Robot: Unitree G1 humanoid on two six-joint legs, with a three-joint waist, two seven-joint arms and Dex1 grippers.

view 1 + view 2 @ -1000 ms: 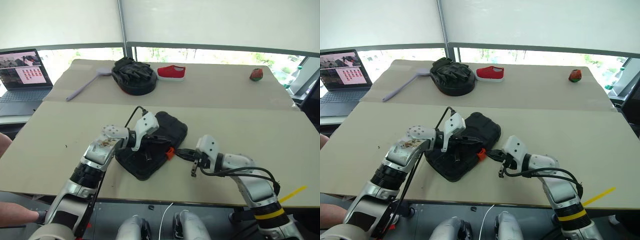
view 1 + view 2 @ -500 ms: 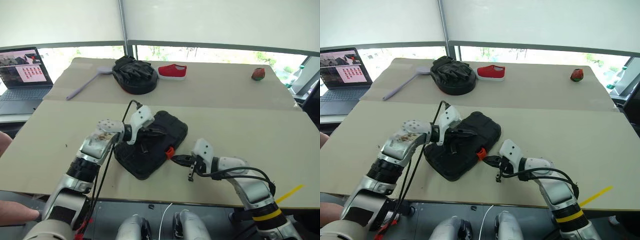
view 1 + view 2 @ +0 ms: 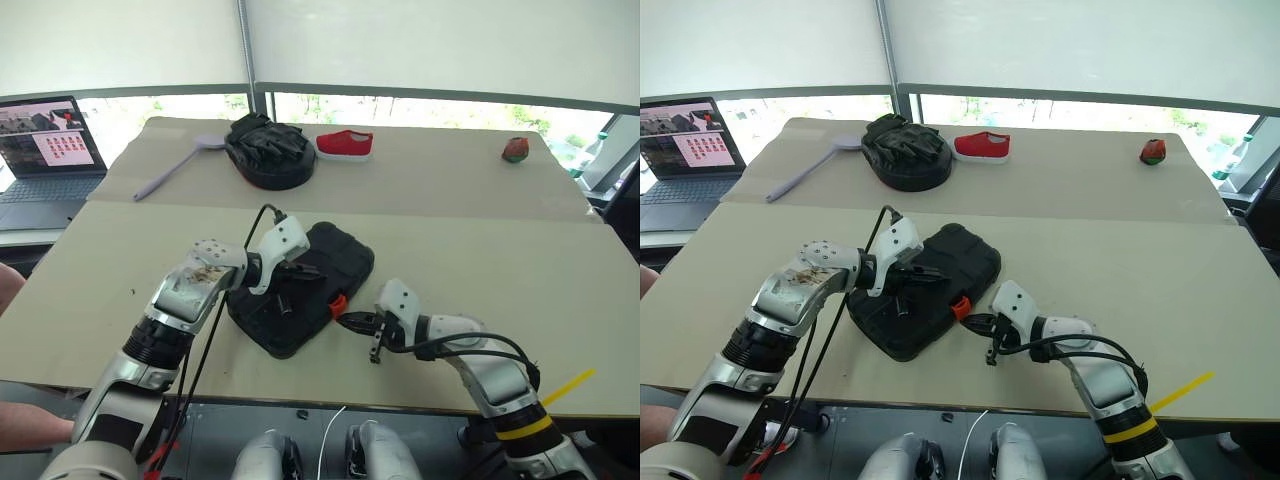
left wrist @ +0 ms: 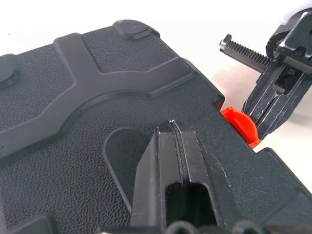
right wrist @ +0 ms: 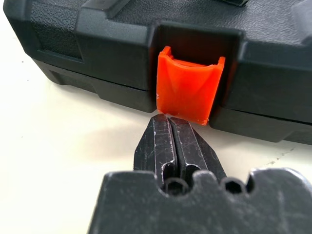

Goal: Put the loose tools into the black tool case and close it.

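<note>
Table point(image 3: 520, 250) scene: case point(image 3: 300, 290) lid down, left gripper point(image 4: 173, 131) pressing with closed jaws; right gripper point(image 5: 170, 129), jaws closed, must snap orange latch point(image 5: 187, 85) home.

Left arm reaching inward with its wrist bent, left gripper point(image 4: 171, 127) pointing down with black fingers pressed together, right forearm lying low, right gripper point(image 5: 170, 122) closed, pointing leftward.
</note>
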